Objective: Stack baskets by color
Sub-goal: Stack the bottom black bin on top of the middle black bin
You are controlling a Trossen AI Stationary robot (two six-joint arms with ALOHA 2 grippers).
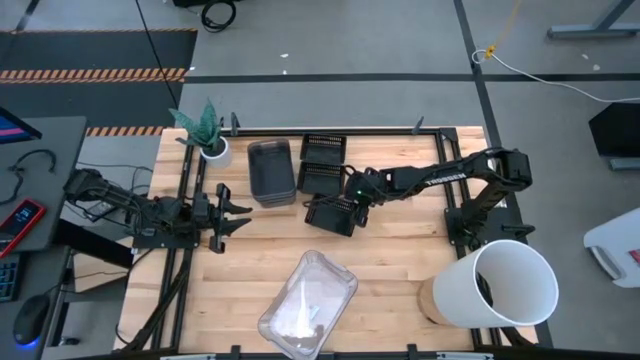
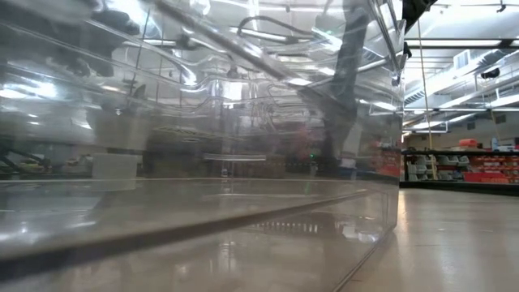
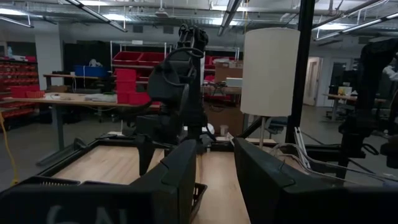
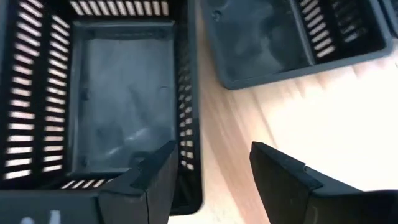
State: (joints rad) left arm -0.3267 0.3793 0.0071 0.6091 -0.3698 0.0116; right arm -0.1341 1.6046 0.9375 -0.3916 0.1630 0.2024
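looking down from above, the right gripper point(image 1: 352, 203) hovers at a black basket point(image 1: 331, 214) mid-table, the left gripper point(image 1: 236, 213) slightly open, empty. right wrist view: fingers point(image 4: 158, 171) parted astride that basket's wall point(image 4: 186, 93).

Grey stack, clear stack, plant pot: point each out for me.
Grey stack point(image 1: 271, 171), high view, floor of the top bin.
Clear stack point(image 1: 308, 305), high view, its middle.
Plant pot point(image 1: 215, 152), high view, white rim.
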